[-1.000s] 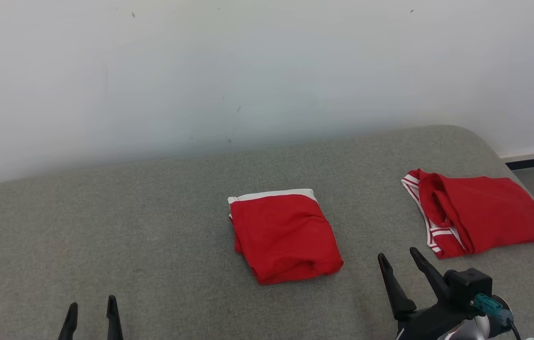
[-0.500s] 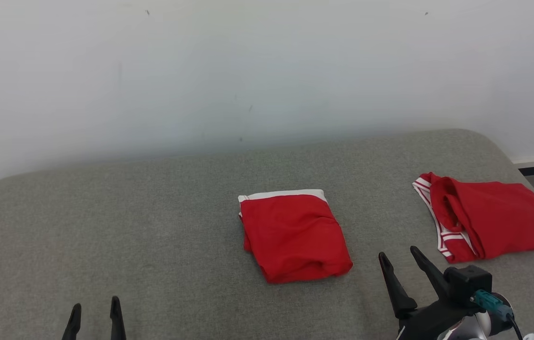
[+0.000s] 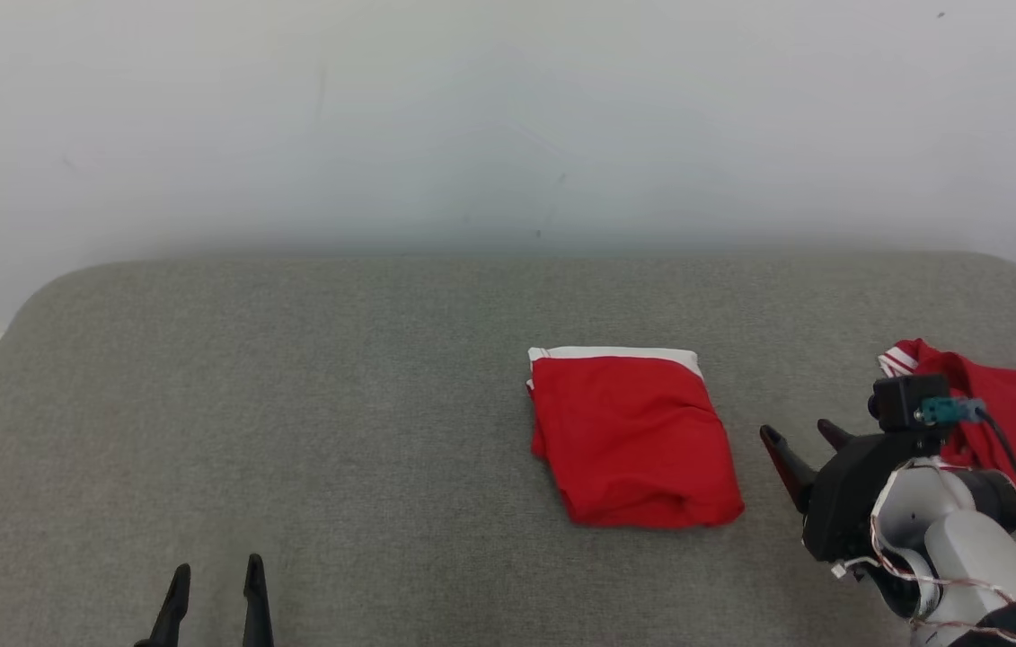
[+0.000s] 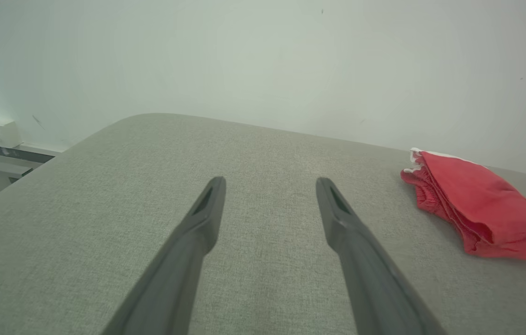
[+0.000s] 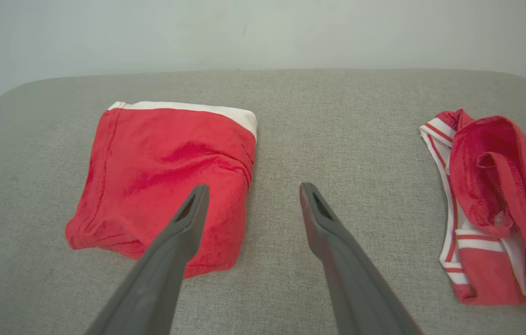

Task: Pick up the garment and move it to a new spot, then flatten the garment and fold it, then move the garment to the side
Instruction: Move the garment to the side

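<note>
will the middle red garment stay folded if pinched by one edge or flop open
Probably floppy: the middle red garment is soft creased cloth, so layers likely fall open. Thin, so likely light. Pushed across the textured grey surface, it may bunch.

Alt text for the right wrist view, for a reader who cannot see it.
The right gripper, open and empty, extends over a grey padded surface, pointing between two red garments. A folded red garment with a white band lies at the view's left; a looser red garment with striped trim lies at its right.
</note>
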Tool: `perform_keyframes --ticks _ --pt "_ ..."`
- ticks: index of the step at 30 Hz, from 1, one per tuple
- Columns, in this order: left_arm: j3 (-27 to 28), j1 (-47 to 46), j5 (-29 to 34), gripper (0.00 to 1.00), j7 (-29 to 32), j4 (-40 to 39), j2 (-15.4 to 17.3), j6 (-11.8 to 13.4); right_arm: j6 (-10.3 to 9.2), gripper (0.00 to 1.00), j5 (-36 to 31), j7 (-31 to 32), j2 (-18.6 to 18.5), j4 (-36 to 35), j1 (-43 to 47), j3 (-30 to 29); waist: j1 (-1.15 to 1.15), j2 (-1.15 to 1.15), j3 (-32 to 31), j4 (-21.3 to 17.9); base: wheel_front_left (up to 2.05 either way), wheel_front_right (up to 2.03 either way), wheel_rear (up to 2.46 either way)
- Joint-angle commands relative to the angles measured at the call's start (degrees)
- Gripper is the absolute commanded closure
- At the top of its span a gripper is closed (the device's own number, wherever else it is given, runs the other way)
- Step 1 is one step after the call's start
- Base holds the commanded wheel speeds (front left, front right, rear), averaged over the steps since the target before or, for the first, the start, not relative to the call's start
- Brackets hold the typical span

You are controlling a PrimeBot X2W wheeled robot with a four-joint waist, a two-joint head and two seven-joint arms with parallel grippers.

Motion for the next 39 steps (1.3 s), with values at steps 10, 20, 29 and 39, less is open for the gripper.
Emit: perform_keyframes --ticks 10,20,29,39 --pt "-2.56 -3.53 -1.0 0.0 -0.09 -0.34 0.04 -0.33 -0.16 0.0 0.05 9.3 -0.76 11.3 -11.25 -2.35 -0.01 0.0 8.16 9.65 0.0 0.0 0.0" --pt "-3.85 -5.39 -1.84 0.0 -0.09 -0.18 0.05 -0.14 -0.16 0.0 -4.47 11.65 1.33 22.3 -14.92 -6.94 -0.01 0.0 10.8 12.46 0.0 0.0 0.0" --pt "-3.97 -5.21 -2.35 0.0 -0.09 0.17 0.04 -0.08 -0.17 1.0 -7.26 13.21 1.31 24.61 -13.98 -4.56 -0.01 0.0 10.67 11.34 0.0 0.0 0.0" --pt "-3.1 -6.05 -2.75 0.0 -0.08 -2.06 0.04 -0.11 -0.17 1.0 -7.64 15.32 -6.98 11.66 -21.73 13.96 -0.01 0.0 12.21 5.85 0.0 0.0 0.0"
